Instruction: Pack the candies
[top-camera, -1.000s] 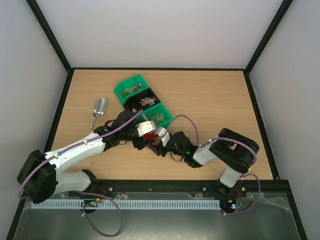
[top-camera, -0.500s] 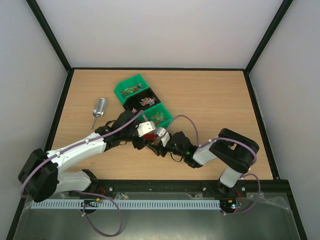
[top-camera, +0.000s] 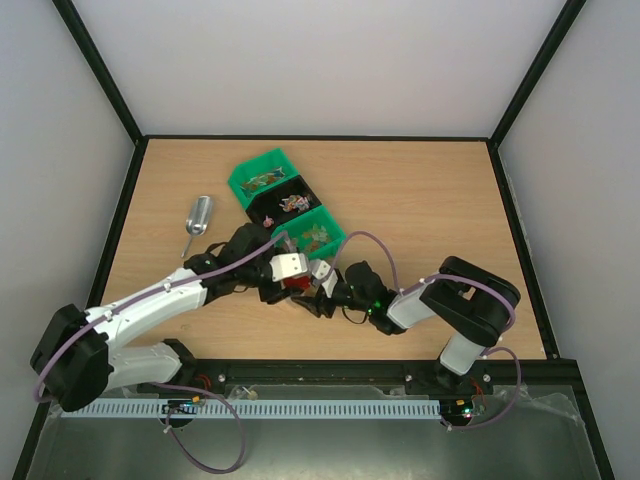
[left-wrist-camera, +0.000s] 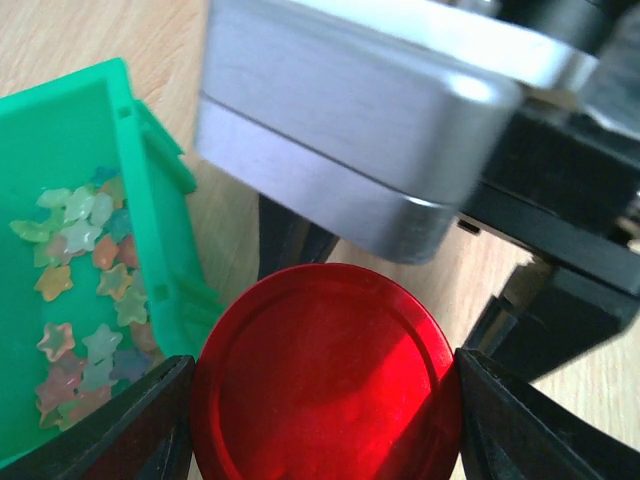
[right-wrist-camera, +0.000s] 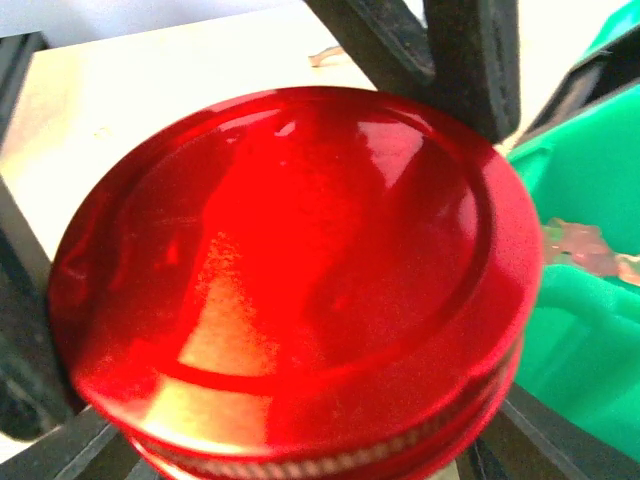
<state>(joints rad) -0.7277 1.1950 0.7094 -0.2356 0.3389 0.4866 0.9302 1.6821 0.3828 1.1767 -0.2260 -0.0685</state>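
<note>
Between the two black fingers of the left gripper (left-wrist-camera: 325, 410) sits a round red lid (right-wrist-camera: 290, 260), seen from above. One finger (left-wrist-camera: 140, 420) presses against the lid's edge on either side with no gap showing, so the lid looks grasped.

Below the lid's ribbed band, the right gripper (right-wrist-camera: 300, 455) has its fingers (right-wrist-camera: 60, 450) closed in from both sides on what is probably the jar (its body is hidden under the lid).

Just outside one left finger, on the side away from the lid, stands a green bin (left-wrist-camera: 160, 230). It holds the candies (left-wrist-camera: 80, 270), small star-shaped sweets in pale pink, orange and green. Neither gripper holds any.

The step in hand appears to be unscrewing the lid so the candies can go in. To do it well, the left fingers should squeeze evenly on opposite points of the rim and turn about the lid's centre. The right fingers should hold firm against that twist. The lid should then lift straight up, clear of the bin wall beside it.
</note>
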